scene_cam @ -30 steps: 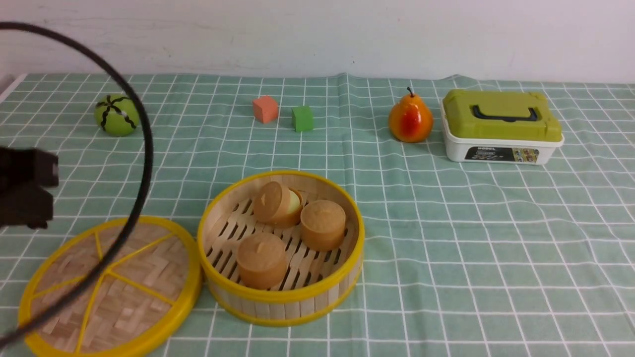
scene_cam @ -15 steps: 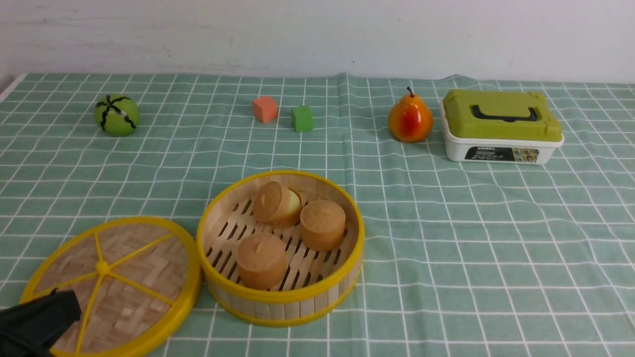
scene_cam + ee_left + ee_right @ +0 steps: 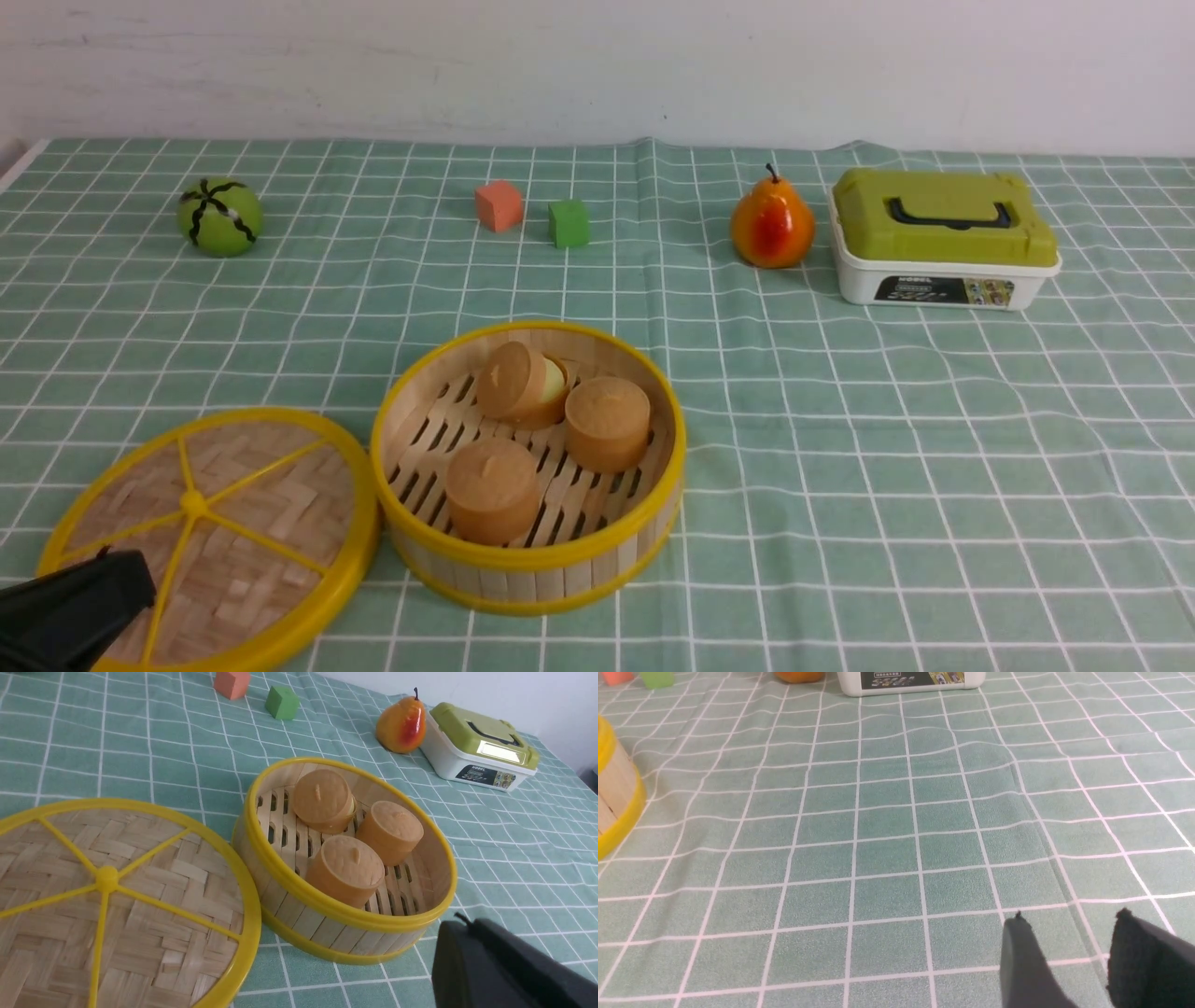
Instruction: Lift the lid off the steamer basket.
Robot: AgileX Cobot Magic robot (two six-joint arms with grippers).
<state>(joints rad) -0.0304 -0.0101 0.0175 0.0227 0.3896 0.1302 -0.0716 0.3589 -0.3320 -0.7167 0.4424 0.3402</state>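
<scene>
Left gripper shows only as a black tip at the lower left corner of the front view, overlapping the near edge of the lid; whether its jaws are apart or together cannot be told. Right gripper appears only in the right wrist view, its two dark fingers apart above bare tablecloth, holding nothing.

The lid lies flat on the table at the lower left of the front view, off the steamer basket and just beside it, their yellow rims touching or very nearly so. The steamer basket stands open at lower centre, with three tan cylindrical buns on its slatted floor; one at the back stands upright with its top tilted ajar.

Farther up the frame, an orange cube and a green cube sit close together at upper centre. A striped green ball rests at upper left. At upper right, a pear stands just beside a white box with a green lid and black handle.
</scene>
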